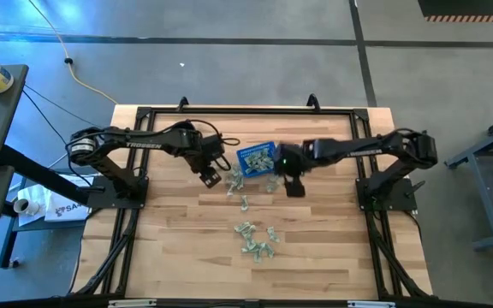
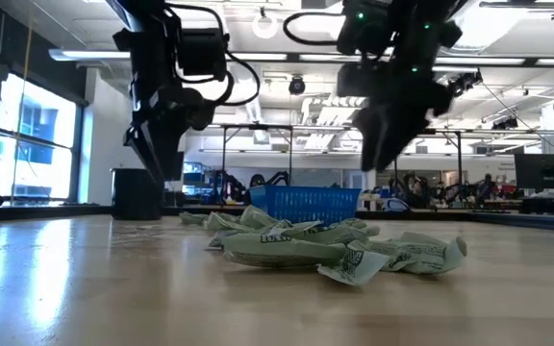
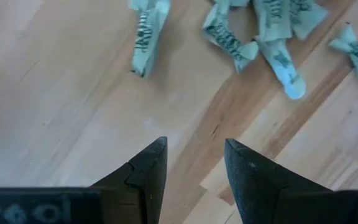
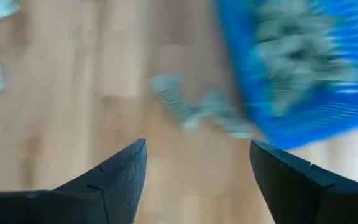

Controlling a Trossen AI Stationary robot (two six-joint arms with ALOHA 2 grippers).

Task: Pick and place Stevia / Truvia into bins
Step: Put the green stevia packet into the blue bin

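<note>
While the wooden table [image 1: 169, 248] takes up the lower middle of the high view, the work sits in its middle, where both dark arms reach in from either side toward the blue basket [image 1: 257, 158], which already holds some packets. The left gripper [image 1: 210, 177] hangs just beside the basket's left side, fingers apart with nothing between them; its wrist view shows bare wood under the fingertips and several Stevia packets [image 3: 146, 34] lying just ahead. The right gripper [image 1: 294, 186] hovers at the basket's near right corner, jaws spread wide and empty, with loose packets near the basket wall in its wrist view. More packets [image 1: 258, 239] lie in a cluster well toward the front edge. The nearest loose ones lie between the two grippers, just in front of the basket; I judge the left arm slightly nearer.
</note>
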